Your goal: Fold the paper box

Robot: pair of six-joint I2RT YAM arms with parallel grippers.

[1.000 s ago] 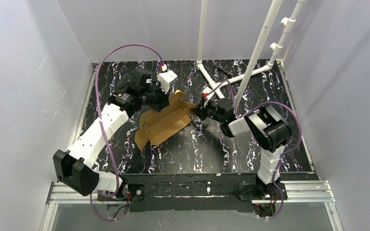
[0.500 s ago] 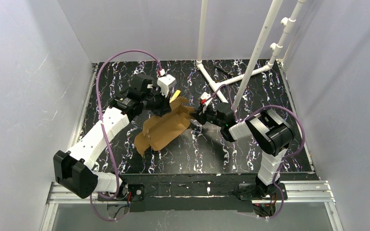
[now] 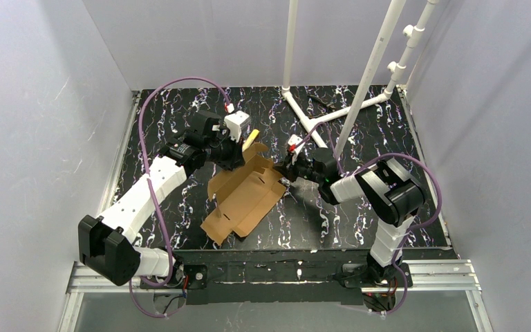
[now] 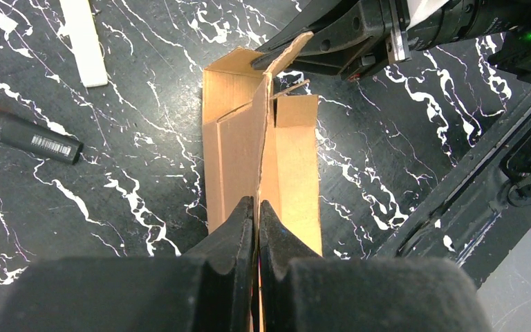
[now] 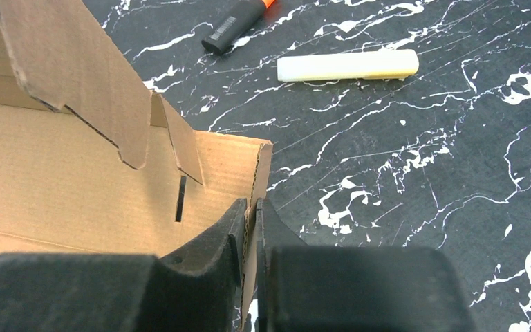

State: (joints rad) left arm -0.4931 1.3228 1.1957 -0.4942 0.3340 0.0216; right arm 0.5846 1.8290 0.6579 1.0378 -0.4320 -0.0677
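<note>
Half-folded box [image 3: 243, 197] on table [image 3: 304, 228], left gripper [image 4: 256, 211] pinching one wall, right gripper [image 5: 250, 214] narrow, clasping an edge.

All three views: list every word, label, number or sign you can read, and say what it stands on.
No text can be read in any view.
On the marker: a barcode label, its print too small to read.
On the paper box: no print seen.
On the stick: no marks seen.
</note>
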